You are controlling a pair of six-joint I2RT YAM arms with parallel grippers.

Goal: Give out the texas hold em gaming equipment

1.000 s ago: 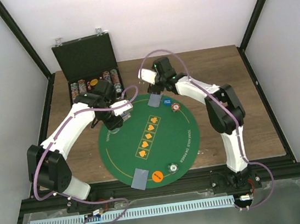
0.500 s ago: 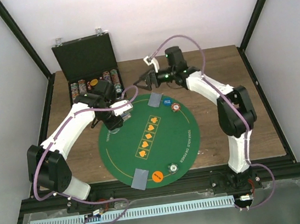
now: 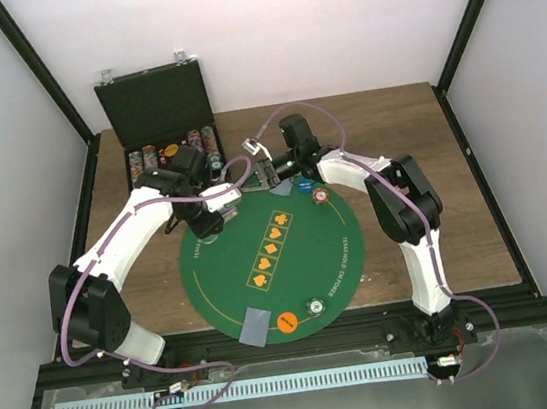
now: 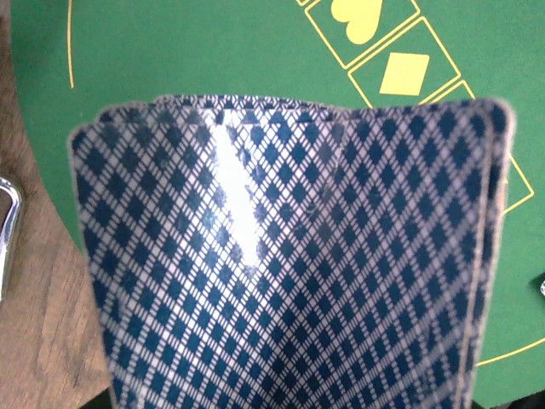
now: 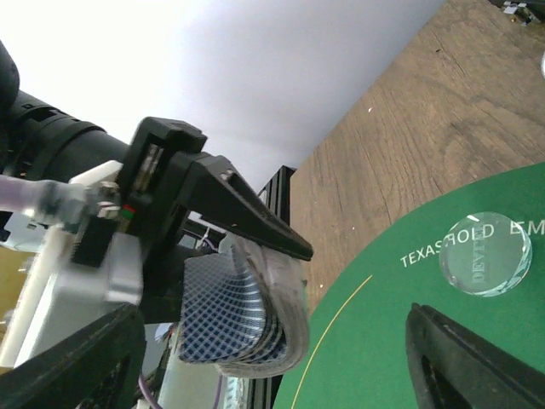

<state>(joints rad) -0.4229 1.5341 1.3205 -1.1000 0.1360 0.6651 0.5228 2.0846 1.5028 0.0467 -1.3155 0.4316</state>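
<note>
My left gripper (image 3: pixel 221 201) is shut on a deck of playing cards with blue-checked backs (image 4: pixel 289 256), held over the left edge of the green mat (image 3: pixel 301 261). The deck fills the left wrist view and hides the fingers. My right gripper (image 3: pixel 261 171) is open and empty, just right of the deck. In the right wrist view the bent deck (image 5: pixel 243 319) sits under the left gripper's black finger (image 5: pixel 238 209), between my right fingers (image 5: pixel 72 358). A clear dealer disc (image 5: pixel 484 253) lies on the mat. A card (image 3: pixel 257 325), orange disc (image 3: pixel 287 322) and silvery disc (image 3: pixel 315 306) lie at the near edge.
A blue disc (image 3: pixel 303 186) and a red-and-white disc (image 3: pixel 321 196) lie at the mat's far edge, beside a card (image 3: pixel 282 187) partly under my right gripper. The open black case (image 3: pixel 154 104) with rows of discs (image 3: pixel 171 155) stands at the back left.
My right gripper rose from above the far card, then swung left to the deck held by my left gripper. The left arm has not moved.
</note>
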